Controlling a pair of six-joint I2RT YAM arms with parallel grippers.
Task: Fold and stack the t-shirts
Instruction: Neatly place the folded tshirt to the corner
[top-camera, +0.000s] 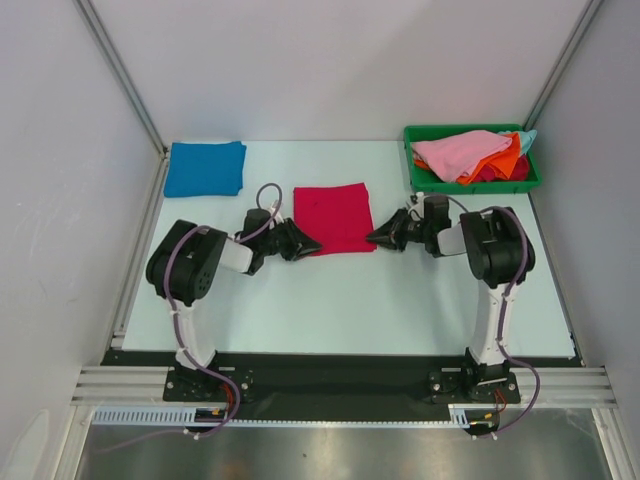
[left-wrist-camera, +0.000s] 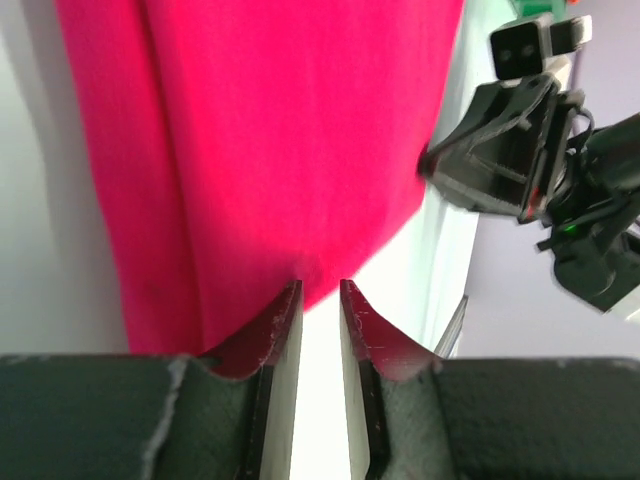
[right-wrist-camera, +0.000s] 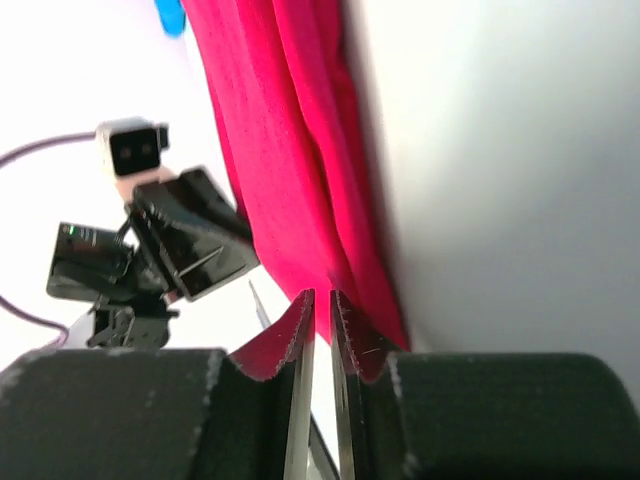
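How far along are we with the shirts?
Done: a blue shirt lies folded at far left. In hand: the crimson shirt, folded to a flat rectangle, with the left tool and right tool at its near corners, neither visibly gripping. Left: finishing it, stacking, and the shirts heaped in the bin.

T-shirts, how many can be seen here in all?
6: blue t-shirt folded, far left; crimson t-shirt, centre; pink t-shirt, orange t-shirt, light blue t-shirt and dark red t-shirt heaped in the green bin, far right. More may be hidden beneath.
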